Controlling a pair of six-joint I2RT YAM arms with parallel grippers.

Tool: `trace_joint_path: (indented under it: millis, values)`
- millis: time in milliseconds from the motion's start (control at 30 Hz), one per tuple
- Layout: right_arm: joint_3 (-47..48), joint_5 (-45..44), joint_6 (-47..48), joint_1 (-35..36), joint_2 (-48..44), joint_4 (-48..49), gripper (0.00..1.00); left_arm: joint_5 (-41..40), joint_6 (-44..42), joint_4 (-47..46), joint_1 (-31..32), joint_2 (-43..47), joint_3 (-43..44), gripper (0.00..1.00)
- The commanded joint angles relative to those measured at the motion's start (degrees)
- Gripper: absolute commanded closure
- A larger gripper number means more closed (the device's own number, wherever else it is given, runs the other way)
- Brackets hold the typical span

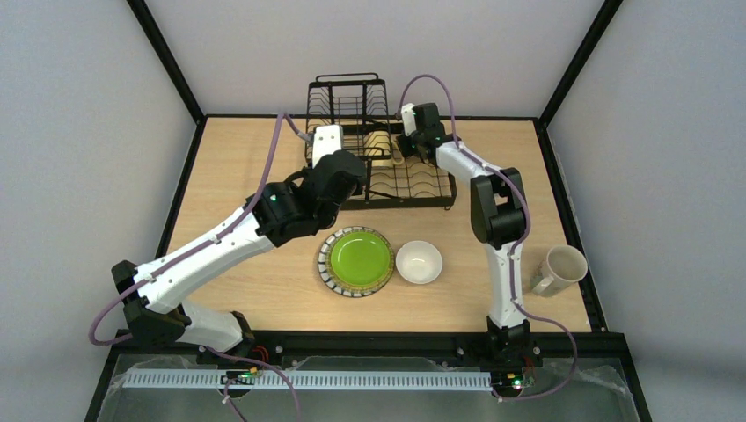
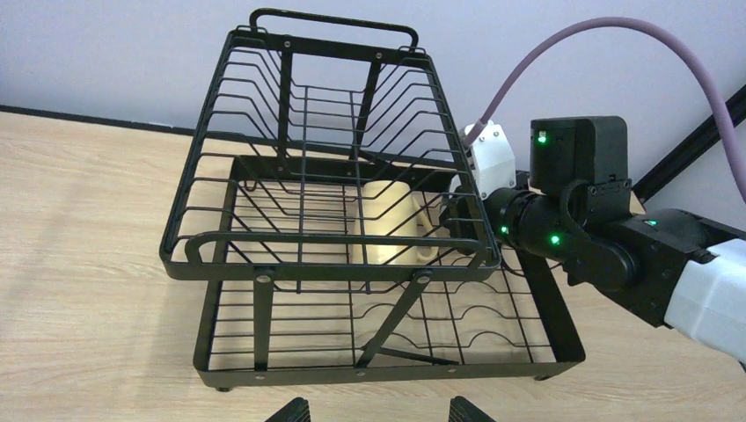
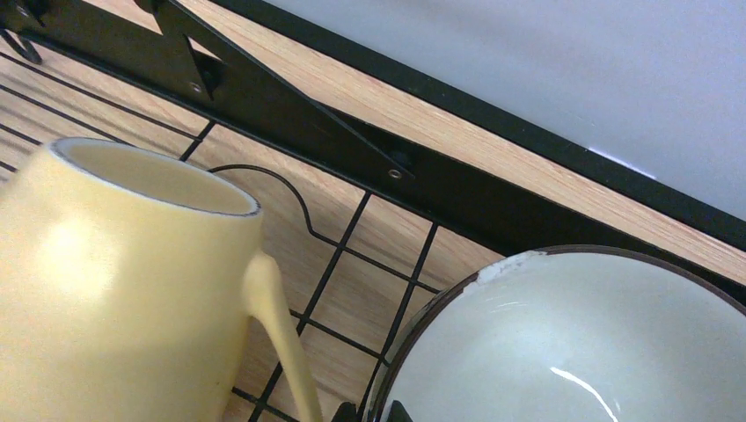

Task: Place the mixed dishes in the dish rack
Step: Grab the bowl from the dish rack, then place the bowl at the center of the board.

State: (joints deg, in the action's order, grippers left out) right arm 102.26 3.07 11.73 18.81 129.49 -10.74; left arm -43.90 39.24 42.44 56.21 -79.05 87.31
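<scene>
The right tool (image 3: 371,411) is pinched narrow on the rim of a dark-rimmed bowl with a glossy white inside (image 3: 563,352). Its arm reaches far forward to the right end of the black wire dish rack (image 2: 334,272). Just beside the bowl, a pale yellow mug (image 3: 114,290) sits in the rack's lower tray. The left tool (image 2: 380,413) hangs wide apart, holding nothing, facing the rack. Nearer the arm bases, a green plate with striped rim (image 1: 359,260), a white bowl (image 1: 419,262) and a cream mug (image 1: 558,269) rest on the wooden table (image 1: 281,303).

text: none legible | labels: none | brands, numbers: none
</scene>
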Motion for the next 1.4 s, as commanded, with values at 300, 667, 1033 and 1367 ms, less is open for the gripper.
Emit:
trace_joint_path:
  millis: [300, 667, 1033, 1367]
  values:
    - [2.0, -3.0, -1.4, 1.0, -10.2, -1.8, 1.00, 0.8, 1.7, 1.7, -0.3, 1.8, -0.2, 0.09]
    - [5.1, -17.7, -6.6, 0.3, -14.9, -8.9, 1.00, 2.1, 2.6, 3.2, -0.3, 2.7, -0.6, 0.09]
    - [8.7, -17.9, -21.8, -8.5, -12.7, -21.7, 1.00, 3.8, 0.8, 4.7, -0.4, 2.5, 1.8, 0.09]
    - [9.4, -13.6, -27.2, -12.3, -7.2, -27.3, 1.00, 4.3, -0.2, 5.6, -0.4, 2.5, 3.7, 0.09]
